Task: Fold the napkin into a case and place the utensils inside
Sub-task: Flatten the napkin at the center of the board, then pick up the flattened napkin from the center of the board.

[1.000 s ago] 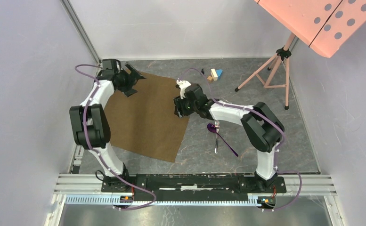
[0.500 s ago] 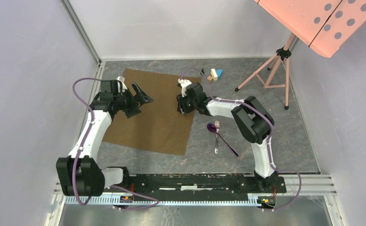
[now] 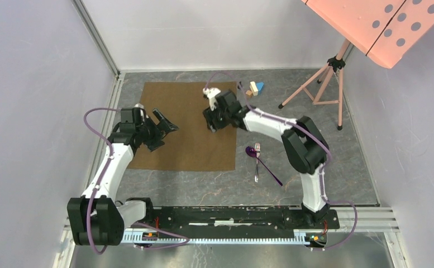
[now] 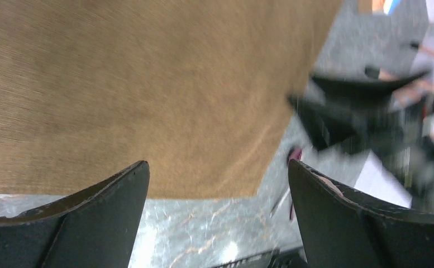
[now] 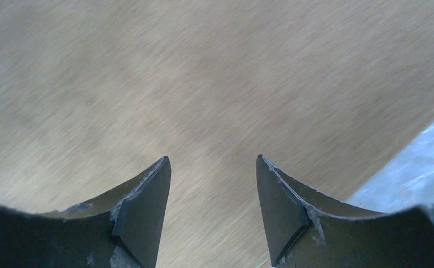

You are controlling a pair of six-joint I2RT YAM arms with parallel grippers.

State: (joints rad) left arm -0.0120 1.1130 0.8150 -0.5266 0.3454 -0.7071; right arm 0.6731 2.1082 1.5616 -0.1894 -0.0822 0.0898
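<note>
Right wrist view is smeared by blur; only brown weave and a patch of pale table are made out beneath the right hand [image 5: 211, 159], its jaws apart with nothing between. The left hand [image 4: 217, 167] is spread wide over the left part of the napkin [image 4: 119, 84], which is laid flat and unfolded on the bench [image 3: 203, 184]. The spoon [image 3: 251, 151] and fork [image 3: 256, 170] are crossed just right of it; toy blocks [image 3: 253, 88] are seen beyond.

No readable writing
No letter, number or brand can be read on the napkin [image 3: 189, 142] or elsewhere.
</note>
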